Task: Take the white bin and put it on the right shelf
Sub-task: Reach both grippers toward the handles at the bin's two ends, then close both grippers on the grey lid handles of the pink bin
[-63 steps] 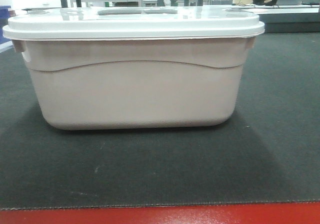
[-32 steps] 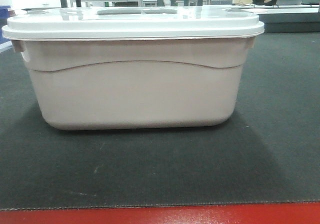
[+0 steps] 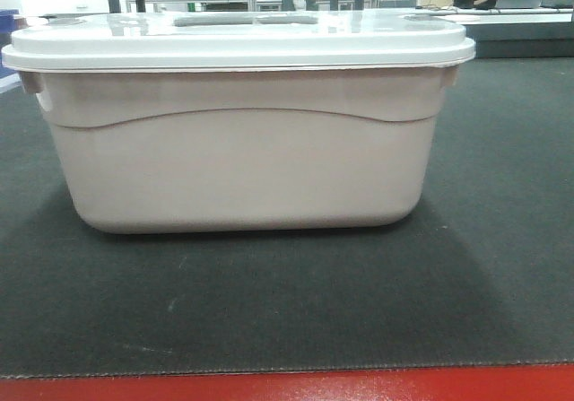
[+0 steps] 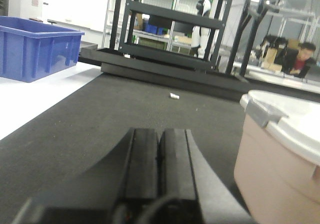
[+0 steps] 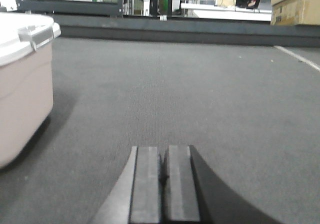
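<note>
The white bin [image 3: 242, 154], a pinkish-beige tote with a white lid, stands on the dark mat [image 3: 287, 302] and fills the front view. Its left end [image 4: 280, 154] shows at the right of the left wrist view. Its right end [image 5: 22, 83] shows at the left of the right wrist view. My left gripper [image 4: 159, 134] is shut and holds nothing, low over the mat, left of the bin. My right gripper [image 5: 164, 151] is shut too, over the mat to the bin's right. Neither touches the bin. The right shelf is out of view.
A blue crate [image 4: 35, 48] stands on a white surface at the far left. A dark rack [image 4: 170, 38] rises behind the mat. The table's red front edge [image 3: 287, 385] runs along the bottom. Cardboard boxes [image 5: 295, 3] sit at the far right.
The view has shifted very slightly; the bin sits a touch lower and larger in the front view. Nothing has been taken hold of.
</note>
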Robot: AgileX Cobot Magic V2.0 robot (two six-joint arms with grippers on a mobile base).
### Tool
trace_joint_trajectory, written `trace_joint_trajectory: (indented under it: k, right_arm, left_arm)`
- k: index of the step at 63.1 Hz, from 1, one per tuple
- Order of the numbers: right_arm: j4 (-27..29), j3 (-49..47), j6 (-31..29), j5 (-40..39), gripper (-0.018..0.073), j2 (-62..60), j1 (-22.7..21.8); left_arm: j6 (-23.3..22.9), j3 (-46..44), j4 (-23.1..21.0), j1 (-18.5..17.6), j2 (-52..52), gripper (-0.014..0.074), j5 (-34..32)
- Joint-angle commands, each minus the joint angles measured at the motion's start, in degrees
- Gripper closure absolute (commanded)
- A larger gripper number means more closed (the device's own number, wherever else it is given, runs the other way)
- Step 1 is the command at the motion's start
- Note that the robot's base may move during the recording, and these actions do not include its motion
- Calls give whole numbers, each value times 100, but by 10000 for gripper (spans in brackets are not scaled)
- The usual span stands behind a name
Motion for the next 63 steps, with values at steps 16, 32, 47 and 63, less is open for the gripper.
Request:
trace_joint_trajectory:
  k: [16,32,47,63]
  right_arm:
    - [30,-1885,-9,-620,487,864,-32]
    - [160,-2810,-9,-614,147,2663,-32]
    - [877,-3575,-9,85,-74,4217,-32]
    - [2263,-5292,-9,2391,-74,5568,-32]
  left_arm:
    - [-19,-2148,-126,4,859,708,957]
    - [-19,-3727,-126,-179,2548,497,1780]
    - [-19,-4315,-492,-557,3908,195,2330]
    - [272,-5349,-1475,-559,5287,195,3718]
